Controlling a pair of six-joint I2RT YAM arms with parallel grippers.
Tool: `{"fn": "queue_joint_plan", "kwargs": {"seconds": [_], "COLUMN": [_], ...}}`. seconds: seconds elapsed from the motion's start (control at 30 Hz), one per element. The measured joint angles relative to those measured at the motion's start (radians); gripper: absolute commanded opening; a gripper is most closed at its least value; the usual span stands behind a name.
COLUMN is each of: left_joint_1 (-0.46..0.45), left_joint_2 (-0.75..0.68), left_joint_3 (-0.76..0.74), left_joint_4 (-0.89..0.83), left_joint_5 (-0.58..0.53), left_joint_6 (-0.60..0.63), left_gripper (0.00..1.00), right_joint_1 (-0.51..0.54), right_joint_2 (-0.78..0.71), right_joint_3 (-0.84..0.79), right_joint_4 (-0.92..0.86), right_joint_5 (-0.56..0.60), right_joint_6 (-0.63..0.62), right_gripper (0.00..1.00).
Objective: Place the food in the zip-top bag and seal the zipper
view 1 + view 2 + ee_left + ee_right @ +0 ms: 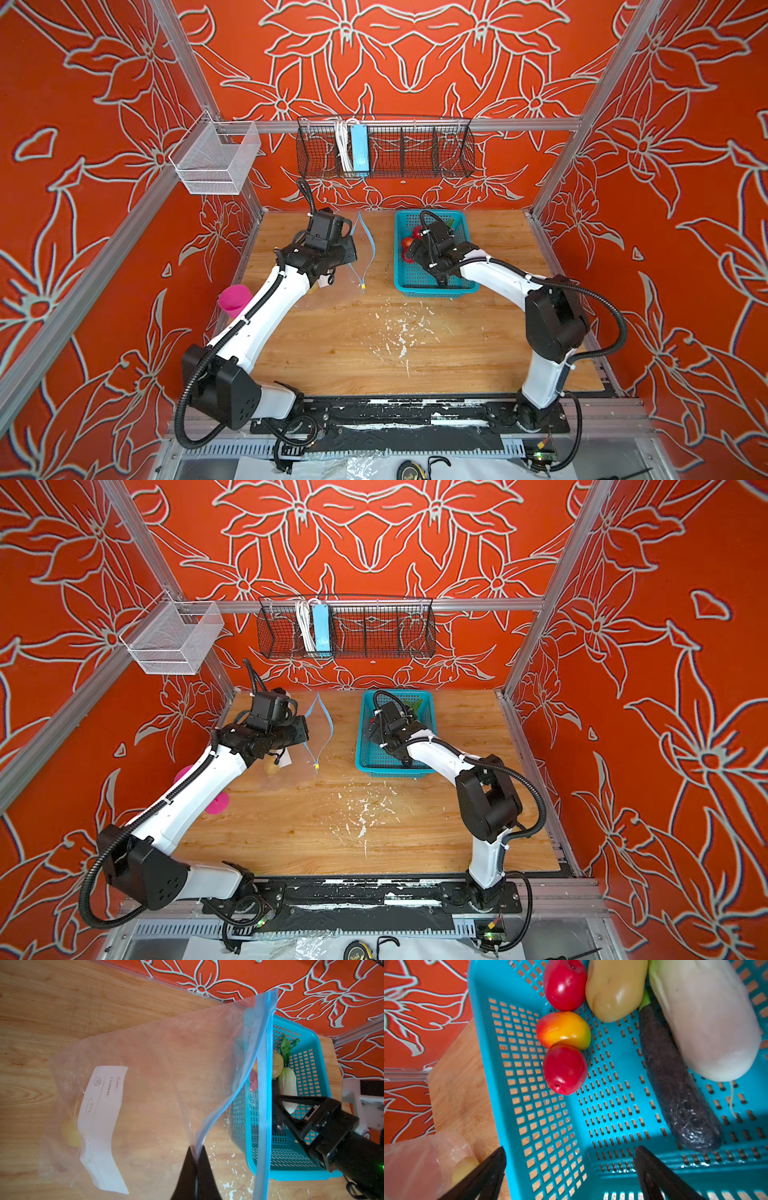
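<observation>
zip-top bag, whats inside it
One tan potato lies inside the zip-top bag, near its bottom. The white label covers part of it, so anything else behind can't be seen.

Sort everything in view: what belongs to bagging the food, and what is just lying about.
Job: zip-top bag, its zipper, bagged potato; teal basket holding two red apples, red-yellow fruit, second potato, radish, eggplant; left gripper pinching the bag, right gripper open at the basket.

Lying about: pink cup, black wire rack, blue power strip, white mesh bin, tape measure.
</observation>
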Motion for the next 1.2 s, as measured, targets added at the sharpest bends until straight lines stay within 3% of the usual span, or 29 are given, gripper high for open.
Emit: {"fn": "queue_joint_plan", "kwargs": {"seconds": [0.5, 1.2], "left_joint_1": [0.000, 0.000], "left_joint_2": [0.000, 0.000], "left_joint_3": [0.000, 0.000], "left_joint_4": [0.000, 0.000], "left_joint_5": [0.002, 0.002], "left_joint_6": [0.000, 0.000], "left_gripper": [0.00, 0.00], "right_joint_1": [-0.050, -0.084], "right_joint_2": [0.135, 0.253], "right_joint_3": [0.079, 0.146], "right_joint_4": [0.062, 0.109], "right_joint_5": [-0.107, -0.179], "right_joint_6": [0.005, 0.092], "right_gripper": [0.98, 0.81]}}
